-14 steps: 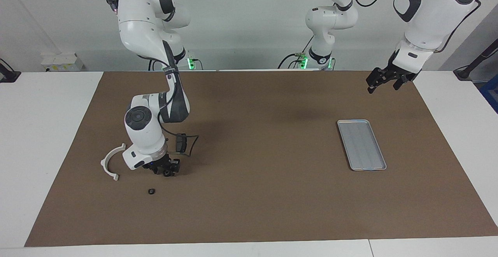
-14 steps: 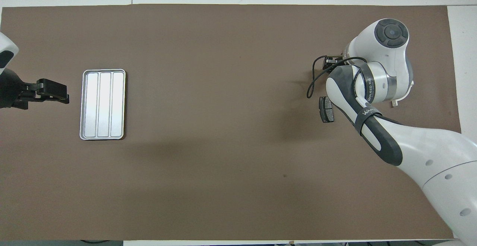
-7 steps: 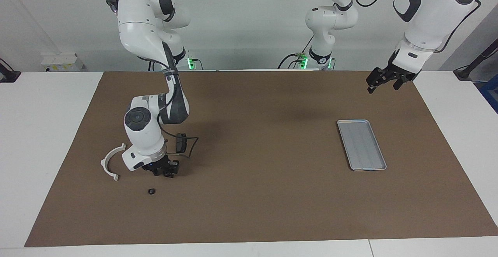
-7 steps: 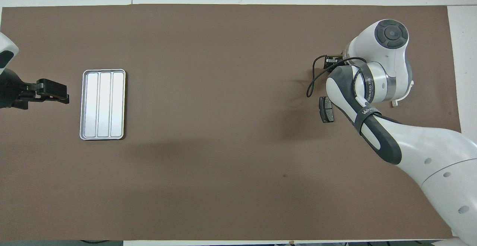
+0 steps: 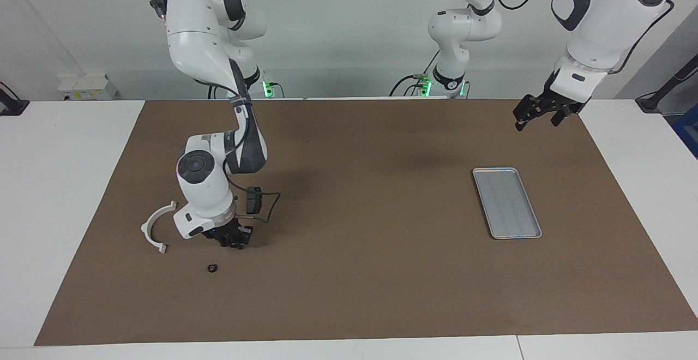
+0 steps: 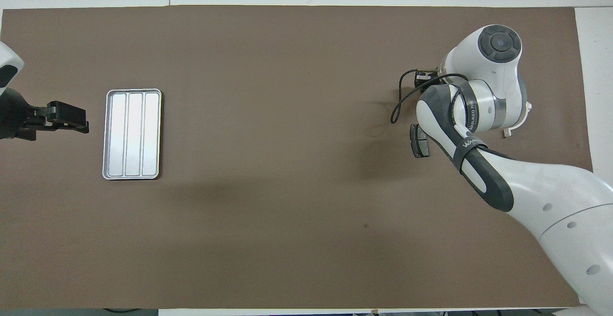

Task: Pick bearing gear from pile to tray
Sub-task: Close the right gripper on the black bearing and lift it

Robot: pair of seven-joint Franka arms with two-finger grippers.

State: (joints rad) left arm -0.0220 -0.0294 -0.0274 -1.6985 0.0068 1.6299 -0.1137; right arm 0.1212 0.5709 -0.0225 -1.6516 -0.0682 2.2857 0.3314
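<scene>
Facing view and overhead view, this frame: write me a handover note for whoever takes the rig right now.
Right gripper: low on the brown mat among the pile, beside the white curved half-ring bracket; whether it holds a part cannot be told.
Left gripper: open, waiting in the air near the shallow silver-grey metal tray.
One dark grey brake pad lies nearer to the robots than the right gripper; one small black round gear lies loose on the mat, farther from the robots than it.
Done: nothing is in the tray.
Left: secure a gear, carry it to the tray, release.
</scene>
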